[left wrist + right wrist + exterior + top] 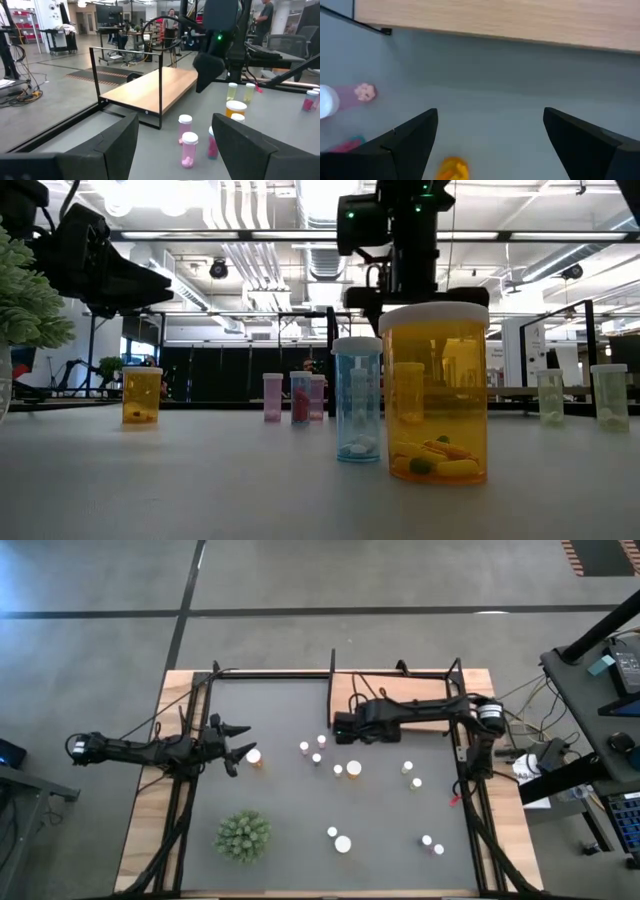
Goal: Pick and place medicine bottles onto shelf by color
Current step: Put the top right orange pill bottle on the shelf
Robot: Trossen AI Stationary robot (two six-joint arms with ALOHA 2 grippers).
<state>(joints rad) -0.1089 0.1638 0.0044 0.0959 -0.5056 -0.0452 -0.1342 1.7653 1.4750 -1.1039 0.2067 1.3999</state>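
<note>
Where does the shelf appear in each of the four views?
High view: shelf at top, right of centre.
Low view: cannot be made out.
Left wrist view: centre-left.
Right wrist view: wood strip along the top.
Shared landmark: the open right gripper beside the shelf's corner.

No legible text, label, brand, number or sign appears in any view. The translucent orange white-capped medicine bottles (435,395) carry no printed labels; the pale blue bottle (357,400) and pink bottles (189,149) are likewise plain. The flat light-wood shelf with thin black posts (150,86) bears no markings.
</note>
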